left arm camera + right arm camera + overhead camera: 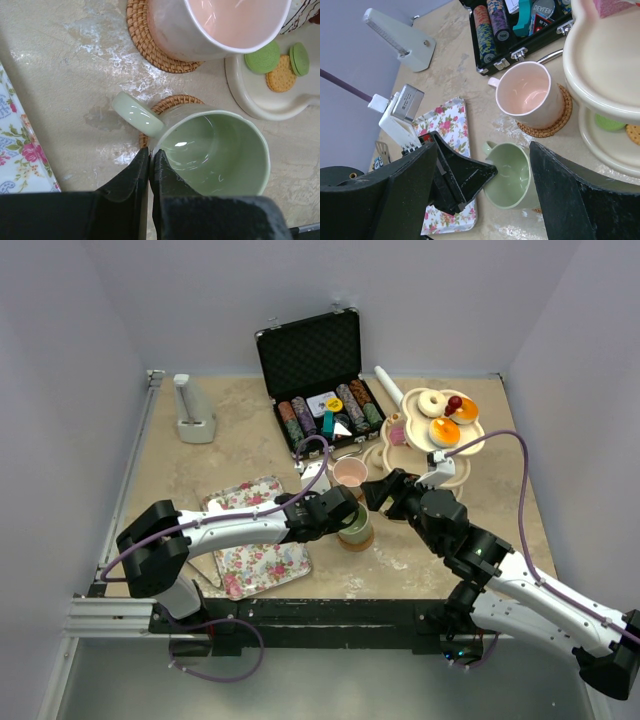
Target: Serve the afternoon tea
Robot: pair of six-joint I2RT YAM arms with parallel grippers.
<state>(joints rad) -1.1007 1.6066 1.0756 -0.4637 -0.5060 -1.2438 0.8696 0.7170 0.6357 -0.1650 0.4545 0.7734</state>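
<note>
The green cup point(215, 150) and pink cup point(225, 25) each sat on a coaster point(145, 35) beside the stand point(250, 95), which bore sweets point(281, 77); the left gripper point(150, 167) was clenched on the green cup's rim; the right gripper point(484, 145) gaped above, empty; little seemed left.

Green cup point(356, 528) stands near the table's point(200, 470) front edge, left gripper point(345, 512) at its left side; pink cup point(350, 473) just behind.

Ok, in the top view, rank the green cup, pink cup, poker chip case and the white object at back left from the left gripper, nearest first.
From the left gripper:
1. green cup, right at its fingertips.
2. pink cup, just behind the green one.
3. poker chip case, back centre.
4. white object, back left corner.
</note>
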